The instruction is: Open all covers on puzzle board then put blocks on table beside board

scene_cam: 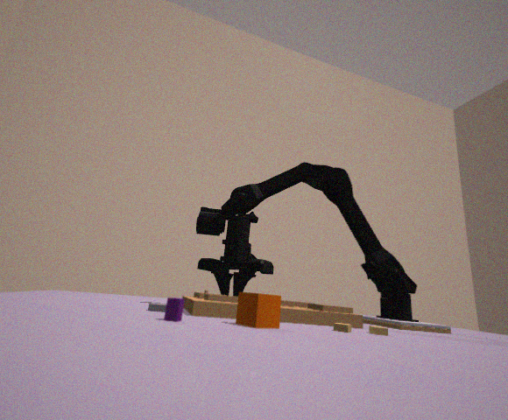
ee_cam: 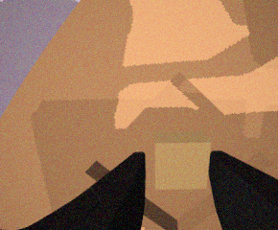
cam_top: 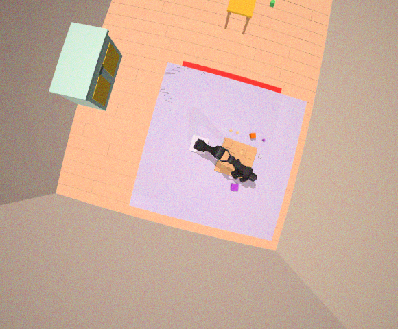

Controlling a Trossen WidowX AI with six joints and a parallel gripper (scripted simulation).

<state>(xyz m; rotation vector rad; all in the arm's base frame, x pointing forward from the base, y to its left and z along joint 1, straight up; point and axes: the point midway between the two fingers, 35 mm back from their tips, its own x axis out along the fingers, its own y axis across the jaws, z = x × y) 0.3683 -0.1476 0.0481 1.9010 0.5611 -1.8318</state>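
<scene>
The wooden puzzle board (cam_top: 250,149) (scene_cam: 208,308) (ee_cam: 77,57) lies on the rug, with the arm over its lower right part in the top view. My gripper (scene_cam: 230,292) (ee_cam: 177,162) points down, low over the board. It is open, with its fingers narrowly apart on either side of a small yellowish block (ee_cam: 182,165). A slight gap shows at the left finger; contact at the right cannot be told. A dark slot (ee_cam: 160,213) runs beside the block. Two small yellowish blocks, one (cam_top: 230,130) (scene_cam: 378,330) and another (cam_top: 237,132) (scene_cam: 342,327), rest on the rug off the board. Shadow makes the cover positions unclear.
An orange cube (cam_top: 252,136) (scene_cam: 257,311) and a small purple cylinder (cam_top: 263,140) (scene_cam: 172,309) stand beside the board. A purple cube (cam_top: 234,187) lies near its lower edge in the top view. A low grey object (scene_cam: 156,307) lies past the board's far end.
</scene>
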